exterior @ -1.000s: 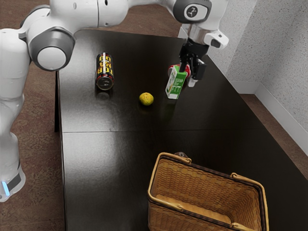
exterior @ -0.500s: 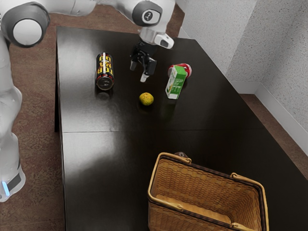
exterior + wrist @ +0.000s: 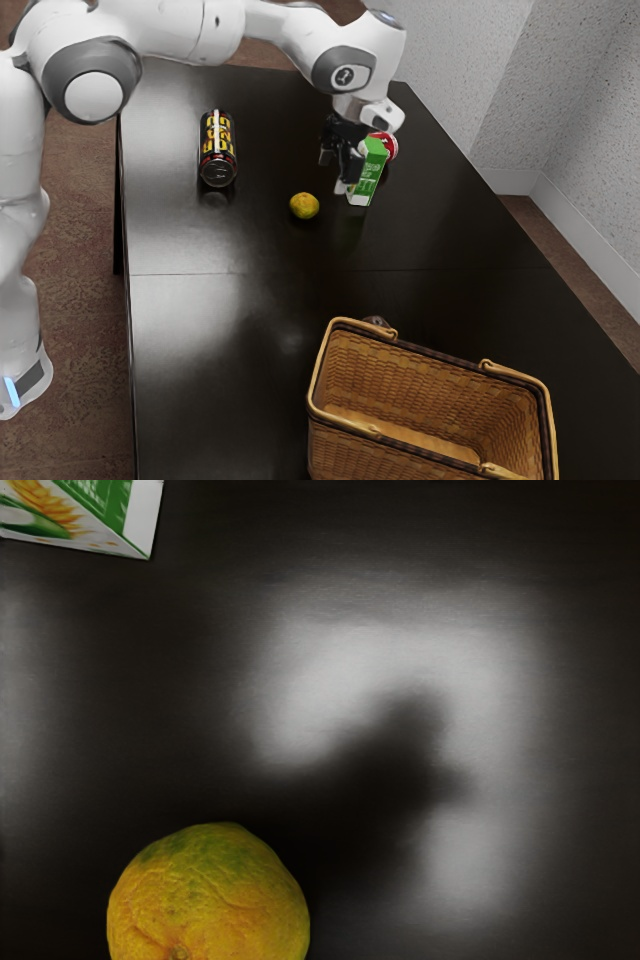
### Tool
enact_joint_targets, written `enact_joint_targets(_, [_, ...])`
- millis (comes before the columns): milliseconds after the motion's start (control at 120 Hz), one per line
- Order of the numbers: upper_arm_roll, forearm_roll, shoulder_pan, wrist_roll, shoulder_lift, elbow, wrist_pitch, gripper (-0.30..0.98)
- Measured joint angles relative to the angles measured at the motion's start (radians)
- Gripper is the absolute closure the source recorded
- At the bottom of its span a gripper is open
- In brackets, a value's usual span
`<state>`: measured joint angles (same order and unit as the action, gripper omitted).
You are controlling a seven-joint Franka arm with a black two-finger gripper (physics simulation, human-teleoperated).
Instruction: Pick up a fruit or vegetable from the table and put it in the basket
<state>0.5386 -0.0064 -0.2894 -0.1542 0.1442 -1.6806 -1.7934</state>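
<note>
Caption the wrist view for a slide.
Green-tinged mandarin on a dark, glossy table, set apart from a green-and-white carton.

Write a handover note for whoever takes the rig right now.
Hand: open, empty, above the table, near the green-and-white carton.
Orange: on the table, between the dark can and the carton in the exterior view.
Basket: on the table; no fruit visible inside.
Done: no pick or placement.
Left: grasp orange, lift, release in basket. Carton could get bumped, I'd guess.
</note>
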Motion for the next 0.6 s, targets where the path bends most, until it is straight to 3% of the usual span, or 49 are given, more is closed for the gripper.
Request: enact_joint_targets(600, [0.009,-0.064,0.053,-0.070,0.048,-0.115,-0.077,0.00])
